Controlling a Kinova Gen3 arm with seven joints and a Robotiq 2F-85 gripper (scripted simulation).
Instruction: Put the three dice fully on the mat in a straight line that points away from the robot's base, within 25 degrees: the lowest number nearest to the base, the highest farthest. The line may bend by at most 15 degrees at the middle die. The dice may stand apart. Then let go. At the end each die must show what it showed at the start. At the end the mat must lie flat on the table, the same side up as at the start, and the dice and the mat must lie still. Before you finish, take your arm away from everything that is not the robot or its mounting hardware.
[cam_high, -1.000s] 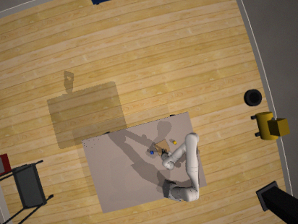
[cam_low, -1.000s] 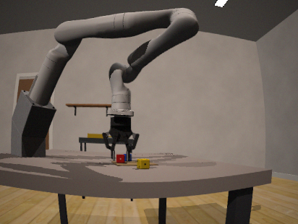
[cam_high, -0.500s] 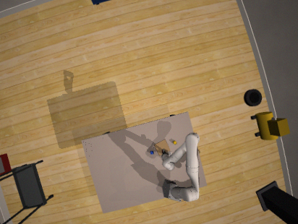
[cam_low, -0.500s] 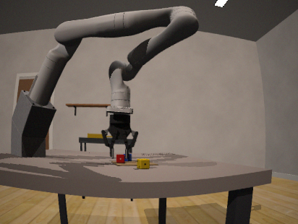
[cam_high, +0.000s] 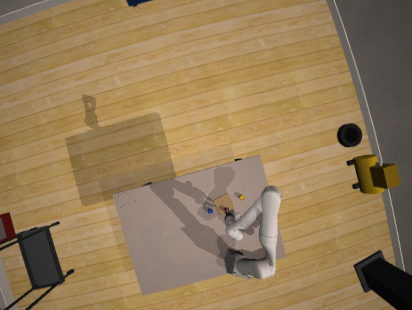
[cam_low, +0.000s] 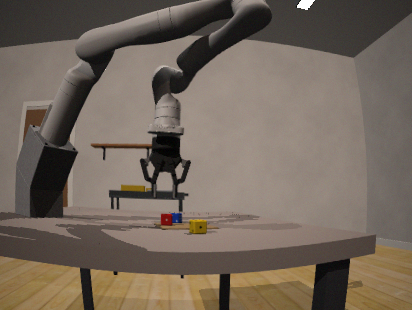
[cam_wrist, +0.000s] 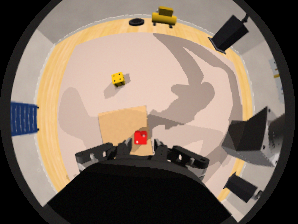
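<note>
Exterior view: with the red die (cam_high: 226, 210) (cam_low: 166, 219) (cam_wrist: 140, 137) on the mat (cam_high: 223, 202) (cam_low: 180, 227) (cam_wrist: 122, 125), the spread, empty hand (cam_high: 227, 214) (cam_low: 165, 195) (cam_wrist: 143, 143) should next fetch another die, probably the yellow one (cam_high: 241, 197) (cam_low: 198, 226) (cam_wrist: 118, 79).

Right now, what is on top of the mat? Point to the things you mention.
The red die (cam_high: 226, 210) (cam_low: 166, 219) (cam_wrist: 140, 137) sits on the mat (cam_high: 220, 201) (cam_low: 175, 227) (cam_wrist: 122, 124), near one edge. The gripper (cam_high: 227, 213) (cam_low: 165, 196) (cam_wrist: 143, 143) covers part of the mat in the wrist view.
</note>
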